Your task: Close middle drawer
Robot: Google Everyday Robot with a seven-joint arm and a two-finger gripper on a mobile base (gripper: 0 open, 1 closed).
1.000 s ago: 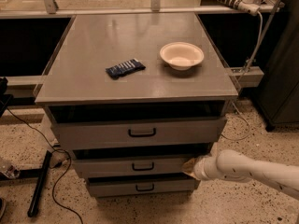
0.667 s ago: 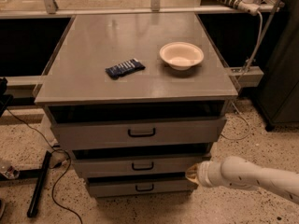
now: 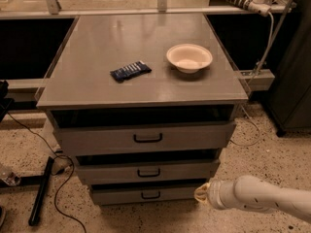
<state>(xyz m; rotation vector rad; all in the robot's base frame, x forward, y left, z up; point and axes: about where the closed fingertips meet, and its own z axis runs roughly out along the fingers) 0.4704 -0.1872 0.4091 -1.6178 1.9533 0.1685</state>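
Floor at left: a black bar (image 3: 40, 192) lies on the speckled floor with a thin black cable (image 3: 60, 191) beside it; the picture edge cuts off what they belong to.
Cabinet: a grey cabinet (image 3: 97, 42) with a flat top and three drawers stacked in its front.
Snack packet: a dark blue snack packet (image 3: 130, 71) lies flat on the top, left of the middle, a little slanted.
Bowl: a pale bowl (image 3: 189, 57) stands upright to the right of the packet, apart from it.
Top drawer: the top drawer (image 3: 146, 137) has the widest front and is pulled out a little.
Middle drawer: the middle drawer (image 3: 112, 173) sits between the top drawer and the bottom drawer (image 3: 116, 194). Its flat front faces the camera and its long axis runs left to right. A dark gap above the front shows it is partly open. Its small black handle (image 3: 148, 172) is in the centre. The box behind the front is hidden under the top drawer.
Gripper: the gripper (image 3: 200, 194) is low, just beside the right end of the bottom drawer and below the right corner of the middle drawer. It is slightly open; whether it touches either front, I cannot tell.
Arm: the white arm (image 3: 262, 198) comes in from the right edge, which cuts it off.
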